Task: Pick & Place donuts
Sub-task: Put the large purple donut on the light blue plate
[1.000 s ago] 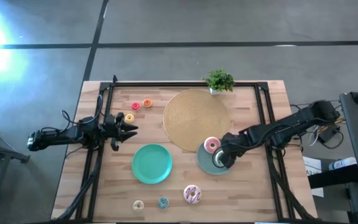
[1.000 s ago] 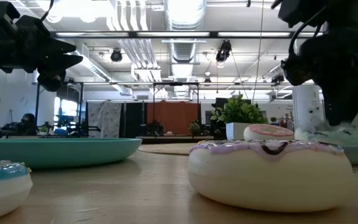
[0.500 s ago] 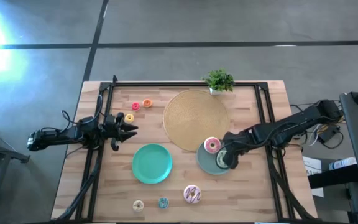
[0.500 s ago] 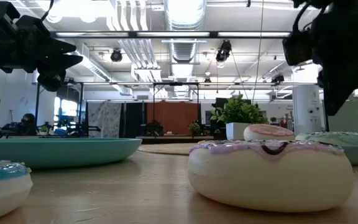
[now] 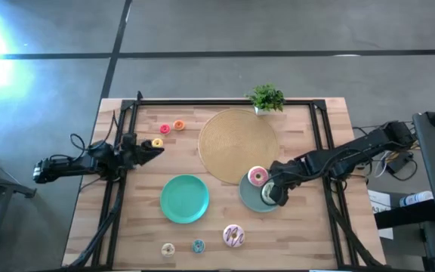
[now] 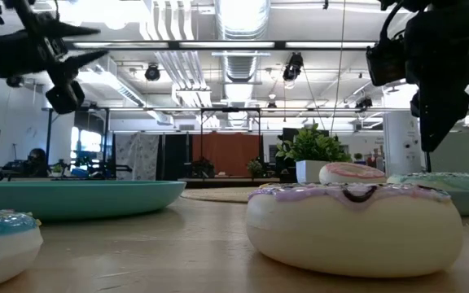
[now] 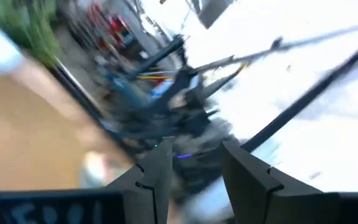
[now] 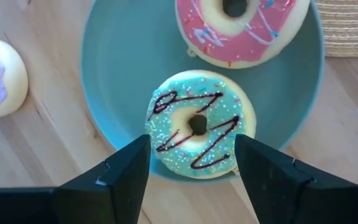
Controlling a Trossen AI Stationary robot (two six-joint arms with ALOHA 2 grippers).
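**Two donuts on the grey-blue plate, right gripper above them**

The grey-blue plate (image 8: 114,81) holds the pink donut (image 8: 241,28) and the green donut (image 8: 197,124), lying just beside each other. The teal plate (image 5: 184,198) carries nothing that shows. The tan disc (image 5: 237,143) lies beyond the grey-blue plate, its edge touching or overlapping it.

The right gripper (image 8: 191,165) hangs over the grey-blue plate with its fingers apart and nothing between them; the green donut sits directly beneath, between the two fingers in the right wrist view. Only that view shows the dark zigzag icing lines. The low view shows the right gripper (image 6: 430,122) clear above the plate, which the high view cannot settle.

The white-purple donut (image 5: 233,236) lies on bare wood off to the side, near the table's front edge. The left gripper (image 5: 151,151) hovers well apart, fingers spread, just beside the yellow mini donut (image 5: 157,143); the left wrist view is too blurred to place anything
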